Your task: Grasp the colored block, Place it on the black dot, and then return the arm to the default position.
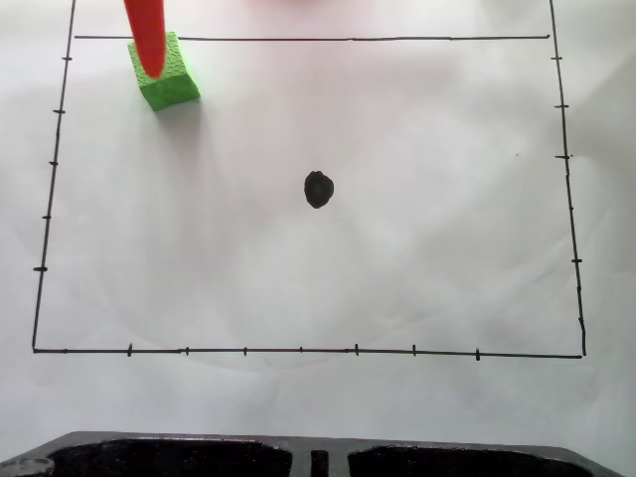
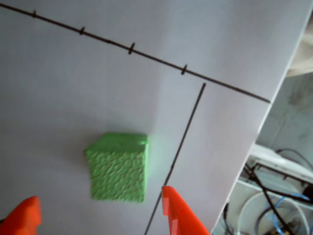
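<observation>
Green cube (image 2: pixel 119 166) lies between spread pincer (image 2: pixel 100 215) fingertips

White paper sheet (image 1: pixel 417 248) with a black ruled border (image 1: pixel 298 350), unevenly lit; possibly cables (image 2: pixel 274 205) beyond its edge.

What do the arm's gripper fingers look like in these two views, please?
In the wrist view the gripper shows as two bright orange plastic fingertips rising from the bottom edge: the right one tapers to a point and has a pale highlight, the left is a rounder stub. In the fixed view one orange finger reaches down from the top edge, smooth, glossy and tapered to a rounded tip. No markings are visible on them.
</observation>
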Robot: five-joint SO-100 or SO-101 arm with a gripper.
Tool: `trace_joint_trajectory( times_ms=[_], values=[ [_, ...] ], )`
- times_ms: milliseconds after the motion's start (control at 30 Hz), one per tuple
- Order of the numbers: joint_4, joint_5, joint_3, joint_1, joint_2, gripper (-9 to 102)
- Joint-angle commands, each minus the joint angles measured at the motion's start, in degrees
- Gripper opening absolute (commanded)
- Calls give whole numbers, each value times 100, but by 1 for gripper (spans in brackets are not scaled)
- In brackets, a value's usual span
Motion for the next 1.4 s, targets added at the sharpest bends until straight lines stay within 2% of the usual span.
trace_joint_trajectory(
  times_ms=[0, 533, 767, 1167, 1267, 1367],
  values=[
    [-272, -105, 114, 70, -105, 34],
    [-1195, -35, 659, 0, -650, 35],
    [-1248, 0, 659, 0, -712, 33],
    [-1310, 316, 677, 88, -668, 23],
    [-1310, 466, 677, 132, -624, 18],
    [-1582, 800, 677, 132, -562, 14]
  ],
)
